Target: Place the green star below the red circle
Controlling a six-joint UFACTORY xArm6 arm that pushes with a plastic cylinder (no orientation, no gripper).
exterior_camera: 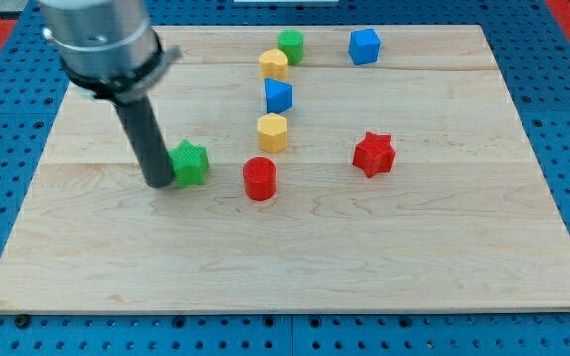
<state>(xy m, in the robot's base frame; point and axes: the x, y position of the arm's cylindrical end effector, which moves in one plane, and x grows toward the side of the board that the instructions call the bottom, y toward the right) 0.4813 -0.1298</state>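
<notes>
The green star (191, 162) lies on the wooden board (285, 257), left of centre. The red circle (260, 178) stands to its right, a short gap away and slightly lower in the view. My tip (160, 184) rests on the board touching the green star's left side. The rod rises from it to the arm's grey body at the view's top left.
A yellow hexagon (272, 132), a blue block (278, 96), another yellow block (274, 64) and a green circle (290, 44) form a column above the red circle. A blue cube (364, 45) sits at top right. A red star (373, 153) lies right of centre.
</notes>
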